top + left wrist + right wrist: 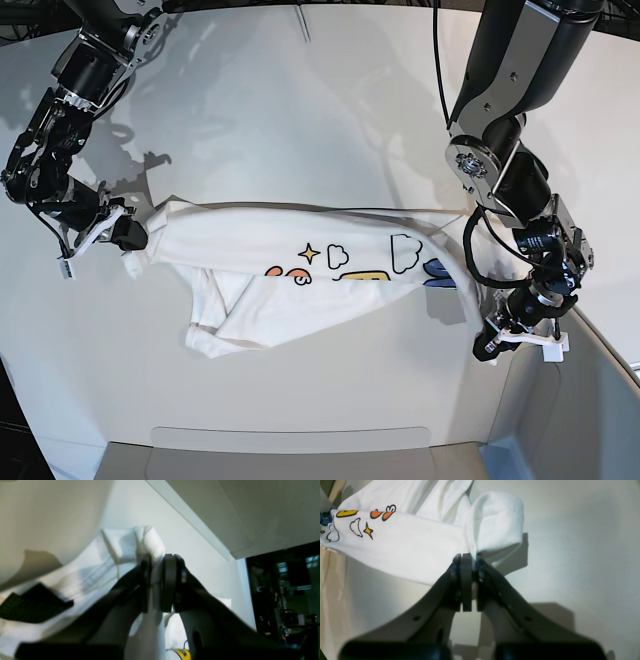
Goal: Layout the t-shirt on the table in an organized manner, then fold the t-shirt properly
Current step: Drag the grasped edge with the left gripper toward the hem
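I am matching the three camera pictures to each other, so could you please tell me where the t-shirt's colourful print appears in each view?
Left wrist: bottom, just right of centre, a small yellow part of the print; plain white cloth of the t-shirt shows, clamped in the left gripper.
Right wrist: upper left corner, print.
Base: centre, slightly right, print.
Shared landmark: the white t-shirt itself, stretched between both grippers above the table.

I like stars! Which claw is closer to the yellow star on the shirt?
Right. The right claw grips the t-shirt nearer the star; the left claw is farther.
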